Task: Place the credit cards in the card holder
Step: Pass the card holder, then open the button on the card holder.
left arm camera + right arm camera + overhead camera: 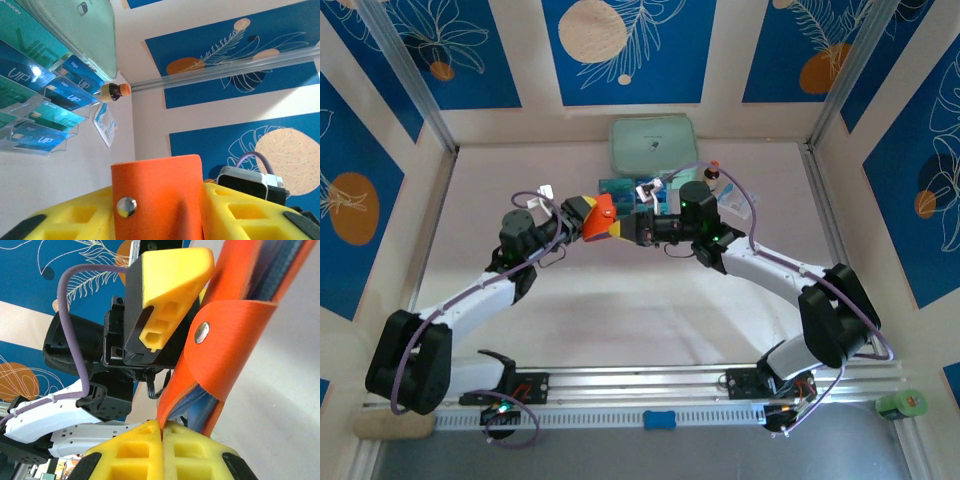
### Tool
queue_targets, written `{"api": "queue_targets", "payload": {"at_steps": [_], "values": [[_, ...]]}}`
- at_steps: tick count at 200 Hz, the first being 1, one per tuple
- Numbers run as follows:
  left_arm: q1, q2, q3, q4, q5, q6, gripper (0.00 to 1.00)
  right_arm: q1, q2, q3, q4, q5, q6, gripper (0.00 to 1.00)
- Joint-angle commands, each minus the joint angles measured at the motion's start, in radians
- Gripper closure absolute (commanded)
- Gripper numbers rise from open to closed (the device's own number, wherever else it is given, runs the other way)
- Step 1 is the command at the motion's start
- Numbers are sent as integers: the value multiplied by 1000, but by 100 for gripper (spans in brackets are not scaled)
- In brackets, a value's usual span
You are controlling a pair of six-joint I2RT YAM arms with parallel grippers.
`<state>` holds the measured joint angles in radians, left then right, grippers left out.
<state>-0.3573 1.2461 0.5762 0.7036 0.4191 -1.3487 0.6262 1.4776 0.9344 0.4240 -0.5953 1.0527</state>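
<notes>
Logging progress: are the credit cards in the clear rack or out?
In: several credit cards sit in tiers of the clear rack.

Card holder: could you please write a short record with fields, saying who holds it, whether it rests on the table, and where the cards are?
card holder: orange-red, held up above the table, not resting on it
left pincer: closing on the card holder from one side
right pincer: shut on its thin edge from the opposite side
credit cards: teal-blue, standing in the clear rack behind
inside the holder: blue layers show; cards or lining, cannot tell
</notes>
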Motion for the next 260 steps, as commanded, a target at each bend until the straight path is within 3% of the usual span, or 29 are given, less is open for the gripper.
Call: {"api": "queue_targets", "payload": {"at_steps": [1, 19, 45, 68, 98, 132, 209, 260], "values": [[4, -4, -7, 51, 12, 10, 72, -8, 7, -16, 35, -3, 10, 100], [4, -6, -2, 50, 15, 19, 86, -12, 5, -25, 14, -5, 4, 99], [4, -26, 10, -31, 17, 97, 100, -32, -58, -54, -167, 39, -91, 70], [3, -71, 36, -192, 1, 257, 100, -63, -138, -74, -401, 150, -202, 58], [-23, -132, 72, -390, -60, 450, 100, -33, -204, -1, -735, 413, -338, 43], [-60, -151, 62, -408, -100, 477, 100, 39, -197, 101, -838, 561, -372, 42], [-113, -124, 27, -312, -145, 382, 100, 182, 23, 347, -860, 664, -425, 40], [-131, -126, 17, -277, -158, 337, 100, 202, 132, 407, -839, 714, -413, 41]]}}
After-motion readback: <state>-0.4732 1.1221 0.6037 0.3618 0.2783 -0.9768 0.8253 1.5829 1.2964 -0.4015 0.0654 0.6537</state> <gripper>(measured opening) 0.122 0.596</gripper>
